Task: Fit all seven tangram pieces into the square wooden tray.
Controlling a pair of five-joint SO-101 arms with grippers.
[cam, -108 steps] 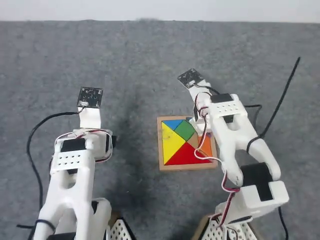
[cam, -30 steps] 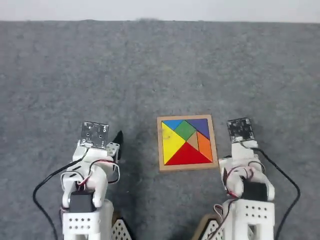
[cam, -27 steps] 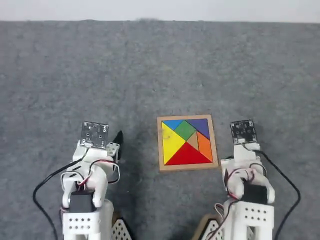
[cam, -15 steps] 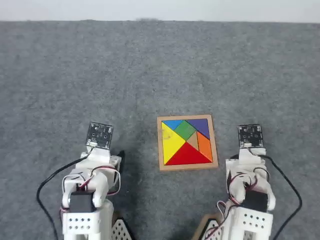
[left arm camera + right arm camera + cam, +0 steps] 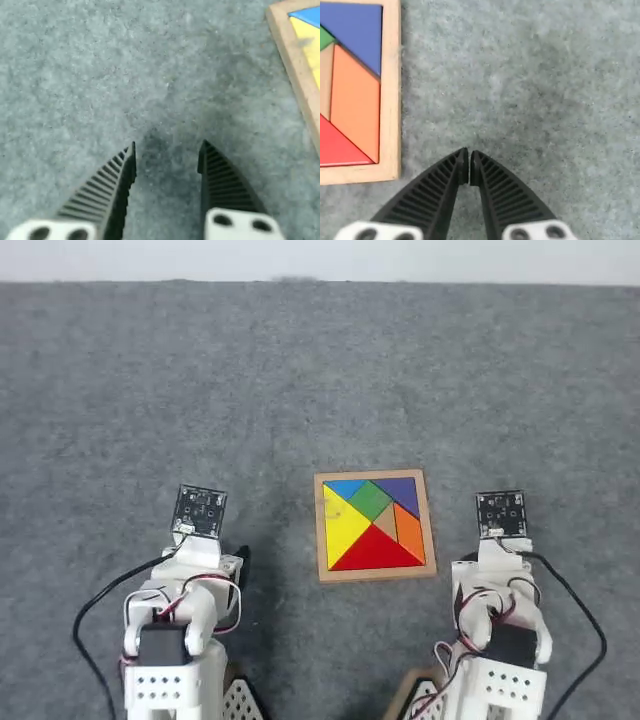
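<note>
Item 1: square wooden tray (image 5: 319,530), lying flat on the grey carpeted tabletop (image 5: 300,370) between the two arms; all seven tangram pieces sit inside it and fill the square

Contents of tray:
- blue triangle (image 5: 345,487), far left corner
- green square (image 5: 371,500), touching the blue triangle
- purple triangle (image 5: 402,490), far right corner
- yellow large triangle (image 5: 340,525), along the left wall
- red large triangle (image 5: 375,553), along the near wall
- orange parallelogram (image 5: 410,530), along the right wall
- tan small triangle (image 5: 385,525), at the centre, between green, orange and red

Item 2: left gripper (image 5: 168,145), toothed jaws narrowly parted, nothing between them, poised over bare carpet near the tray's left wall but apart from it

Item 3: right gripper (image 5: 469,152), jaws closed tip to tip, holding nothing, over carpet just beside the tray's near right corner, not touching the rim

Item 4: left arm (image 5: 175,620) and right arm (image 5: 500,620), both folded back toward their bases at the near table edge
</note>
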